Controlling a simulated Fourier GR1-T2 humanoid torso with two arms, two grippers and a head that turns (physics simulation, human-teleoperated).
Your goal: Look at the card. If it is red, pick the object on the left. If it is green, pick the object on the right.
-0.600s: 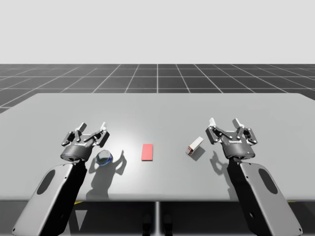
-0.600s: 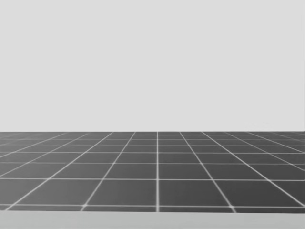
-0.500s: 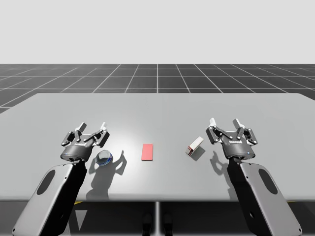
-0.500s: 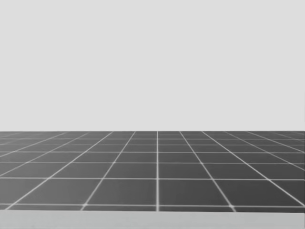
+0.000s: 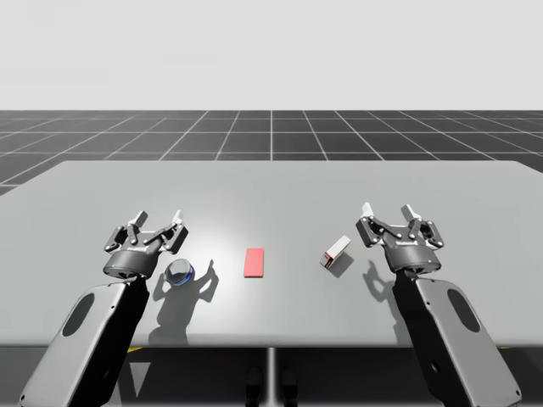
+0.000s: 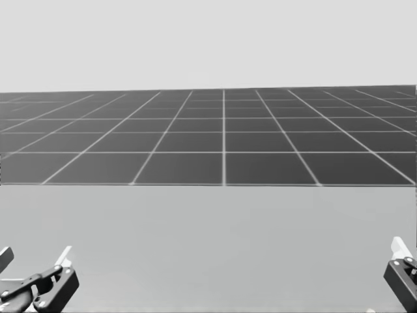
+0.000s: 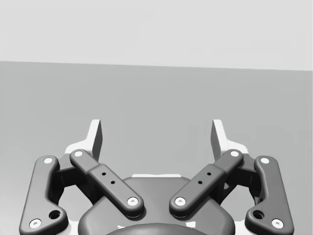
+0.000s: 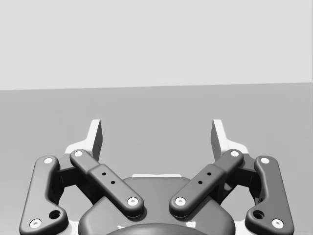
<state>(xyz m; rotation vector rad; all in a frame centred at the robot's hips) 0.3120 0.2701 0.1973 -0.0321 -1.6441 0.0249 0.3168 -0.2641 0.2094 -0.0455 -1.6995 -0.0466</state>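
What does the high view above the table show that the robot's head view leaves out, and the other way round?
Extra in the high view: the red card at the middle, a shiny round object beside my left gripper, a small white box near my right gripper. Extra in the head view: nothing new, just a lower look along the far part of the grey table. Shared: that table, the dark gridded floor beyond it, and both grippers, whose open fingers peek in at the head view's lower corners.

High view downward, head view across table (image 6: 208, 248)
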